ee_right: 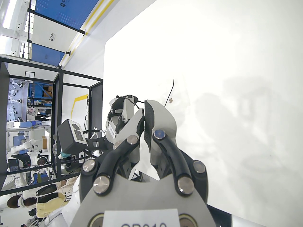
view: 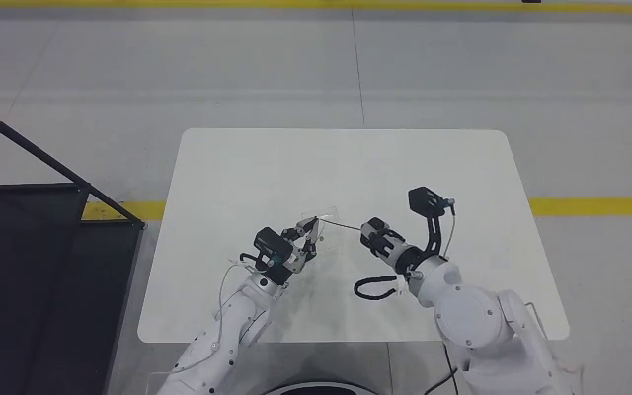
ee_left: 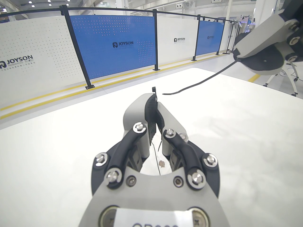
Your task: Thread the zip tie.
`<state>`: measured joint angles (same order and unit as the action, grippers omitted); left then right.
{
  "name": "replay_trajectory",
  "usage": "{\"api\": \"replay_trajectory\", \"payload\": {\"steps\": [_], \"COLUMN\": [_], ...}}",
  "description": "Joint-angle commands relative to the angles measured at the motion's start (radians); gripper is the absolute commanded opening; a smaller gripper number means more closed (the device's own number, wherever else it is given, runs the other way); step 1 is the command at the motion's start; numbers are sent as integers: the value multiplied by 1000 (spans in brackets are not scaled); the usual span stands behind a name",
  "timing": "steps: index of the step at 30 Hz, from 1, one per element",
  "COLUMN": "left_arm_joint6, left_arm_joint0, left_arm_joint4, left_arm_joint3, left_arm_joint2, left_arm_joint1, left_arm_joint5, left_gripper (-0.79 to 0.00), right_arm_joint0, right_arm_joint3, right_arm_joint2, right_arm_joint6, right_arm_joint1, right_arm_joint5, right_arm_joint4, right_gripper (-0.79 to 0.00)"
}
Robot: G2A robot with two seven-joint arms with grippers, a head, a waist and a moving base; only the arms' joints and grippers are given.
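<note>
Zip tie (ee_left: 189, 87), its tail pinched tight in the right jaws, may flex past the head (ee_left: 153, 89) clamped in the left jaws.

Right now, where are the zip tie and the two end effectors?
zip tie (ee_left: 201, 82), left wrist view, middle of its strap.
left end effector (ee_left: 153, 100), left wrist view, between its fingertips.
right end effector (ee_right: 144, 109), right wrist view, between its fingertips.

Company lettering runs across the white and blue barrier panels (ee_left: 123, 44) beyond the table (ee_left: 71, 142); a cropped white label (ee_left: 146, 218) sits on the left gripper (ee_left: 155, 100), unreadable.
</note>
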<state>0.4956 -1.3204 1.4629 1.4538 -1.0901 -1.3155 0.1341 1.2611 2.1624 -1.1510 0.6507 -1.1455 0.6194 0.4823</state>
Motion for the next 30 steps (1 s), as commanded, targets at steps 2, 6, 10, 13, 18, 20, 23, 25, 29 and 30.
{"api": "replay_trajectory", "payload": {"steps": [2, 6, 10, 13, 18, 20, 23, 25, 29, 30], "left_arm_joint6": [0, 0, 0, 0, 0, 0, 0, 0, 0, 0], "left_arm_joint0": [0, 0, 0, 0, 0, 0, 0, 0, 0, 0], "left_arm_joint4": [0, 0, 0, 0, 0, 0, 0, 0, 0, 0], "left_arm_joint3": [0, 0, 0, 0, 0, 0, 0, 0, 0, 0], "left_arm_joint2": [0, 0, 0, 0, 0, 0, 0, 0, 0, 0], "left_arm_joint1": [0, 0, 0, 0, 0, 0, 0, 0, 0, 0], "left_arm_joint5": [0, 0, 0, 0, 0, 0, 0, 0, 0, 0], "left_gripper": [-785, -785, -785, -785, -785, -785, -785, -785, -785, -785], "right_arm_joint0": [2, 6, 10, 14, 19, 19, 16, 13, 5, 3], "right_arm_joint3": [5, 8, 11, 16, 22, 23, 18, 13, 4, 2], "right_arm_joint2": [2, 1, 1, 0, -3, -3, -1, 0, 2, 3], "right_arm_joint6": [-1, -2, -4, -5, -4, -5, -7, -8, -7, -6], "right_arm_joint1": [-1, -2, -3, -4, -5, -5, -7, -8, -11, -11], "right_arm_joint5": [0, -6, -12, -16, -20, -20, -17, -13, -5, -5], "right_arm_joint4": [3, 3, 3, 4, 4, 6, 8, 9, 6, 6], "right_gripper": [-785, -785, -785, -785, -785, -785, -785, -785, -785, -785]}}
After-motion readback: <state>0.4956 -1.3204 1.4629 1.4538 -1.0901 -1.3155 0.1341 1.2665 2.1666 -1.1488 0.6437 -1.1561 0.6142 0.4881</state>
